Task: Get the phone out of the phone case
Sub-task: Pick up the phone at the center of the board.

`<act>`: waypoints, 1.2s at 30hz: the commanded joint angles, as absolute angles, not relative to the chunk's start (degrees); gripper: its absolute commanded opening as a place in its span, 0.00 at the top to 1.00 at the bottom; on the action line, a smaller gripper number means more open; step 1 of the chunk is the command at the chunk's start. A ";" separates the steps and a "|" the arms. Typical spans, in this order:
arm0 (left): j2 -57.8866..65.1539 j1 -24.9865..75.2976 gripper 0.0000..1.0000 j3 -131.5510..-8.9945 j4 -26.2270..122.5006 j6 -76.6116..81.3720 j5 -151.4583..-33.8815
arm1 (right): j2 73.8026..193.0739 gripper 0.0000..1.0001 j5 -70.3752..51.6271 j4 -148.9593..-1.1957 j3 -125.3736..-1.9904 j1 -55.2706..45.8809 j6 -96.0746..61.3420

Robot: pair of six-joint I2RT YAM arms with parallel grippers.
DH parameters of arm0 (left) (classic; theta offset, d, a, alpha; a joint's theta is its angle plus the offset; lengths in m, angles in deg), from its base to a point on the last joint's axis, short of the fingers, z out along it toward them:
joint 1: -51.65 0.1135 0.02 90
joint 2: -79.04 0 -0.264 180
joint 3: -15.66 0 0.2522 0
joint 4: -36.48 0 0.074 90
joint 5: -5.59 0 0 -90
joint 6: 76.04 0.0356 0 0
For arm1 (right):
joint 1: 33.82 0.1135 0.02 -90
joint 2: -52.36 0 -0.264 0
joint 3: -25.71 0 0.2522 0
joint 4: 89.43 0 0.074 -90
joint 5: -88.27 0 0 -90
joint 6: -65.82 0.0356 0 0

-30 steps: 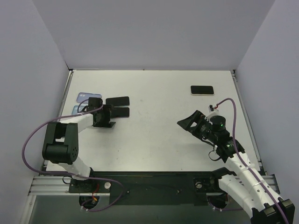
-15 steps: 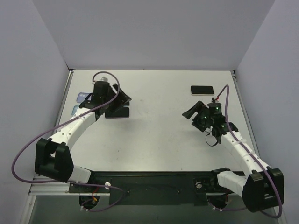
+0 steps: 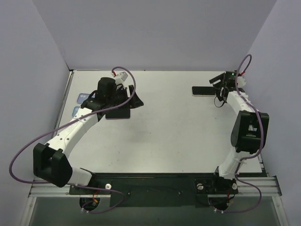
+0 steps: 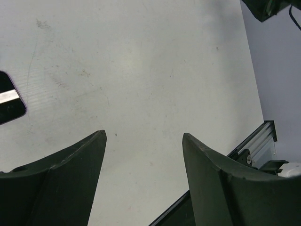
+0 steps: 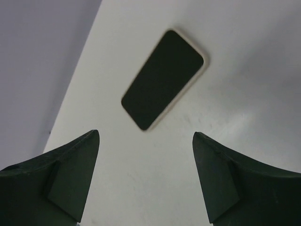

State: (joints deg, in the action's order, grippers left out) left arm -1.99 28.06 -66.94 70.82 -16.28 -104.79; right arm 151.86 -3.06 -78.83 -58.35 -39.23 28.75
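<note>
The white table carries a cased phone, dark phone, blue cases.

no legible text, labels or numbers

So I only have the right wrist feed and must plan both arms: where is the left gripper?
Observer: The left gripper hangs open and empty over the table, left of its middle, far from your cased phone.
Operator: Anything else lying there?
Observer: Yes, a dark phone lies close by it, and two bluish flat items sit nearer the table's left edge.
</note>
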 commanded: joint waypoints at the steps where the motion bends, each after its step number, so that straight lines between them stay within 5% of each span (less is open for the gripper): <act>1: 3.97 28.62 0.24 -66.75 69.06 -14.42 -104.81 | 161.41 0.25 1.25 -84.00 -68.89 -41.03 30.40; 20: 3.02 38.20 0.25 -57.52 51.12 -31.57 -120.71 | 192.89 0.32 -9.18 -91.58 -90.79 -46.13 49.29; 36: 2.14 39.53 0.25 -56.64 48.22 -33.94 -122.82 | 172.87 0.35 -27.21 -91.86 -60.66 -38.93 39.92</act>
State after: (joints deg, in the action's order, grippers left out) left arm 1.98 39.03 -56.63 52.48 -33.07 -120.86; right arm 177.32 -20.54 -100.43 -64.97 -43.47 47.65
